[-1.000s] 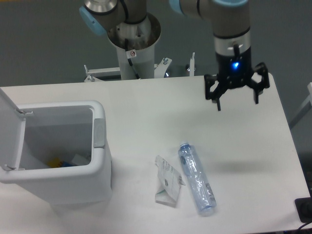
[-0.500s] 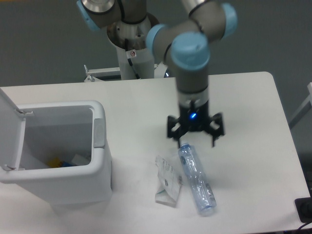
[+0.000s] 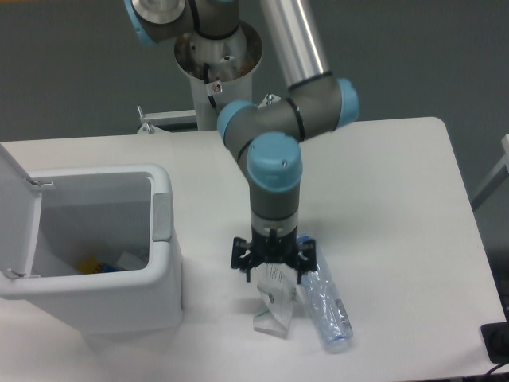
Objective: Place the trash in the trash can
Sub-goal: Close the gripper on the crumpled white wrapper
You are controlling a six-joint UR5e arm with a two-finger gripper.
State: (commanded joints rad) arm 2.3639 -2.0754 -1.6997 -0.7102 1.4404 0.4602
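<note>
The gripper (image 3: 271, 262) hung with its fingers spread and empty over the far end of the paper pack (image 3: 273, 303), which lay crumpled on the table (image 3: 398, 199) with the bottle (image 3: 326, 306) just to its right. The pack looked light and limp — best pinched at a raised crease. The trash can (image 3: 87, 255) stood open at left

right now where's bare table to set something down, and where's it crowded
Free: the table between the arm and its right edge, and the back strip behind the trash can. Crowded: front centre, where the open gripper hangs over the paper pack beside the bottle.
</note>
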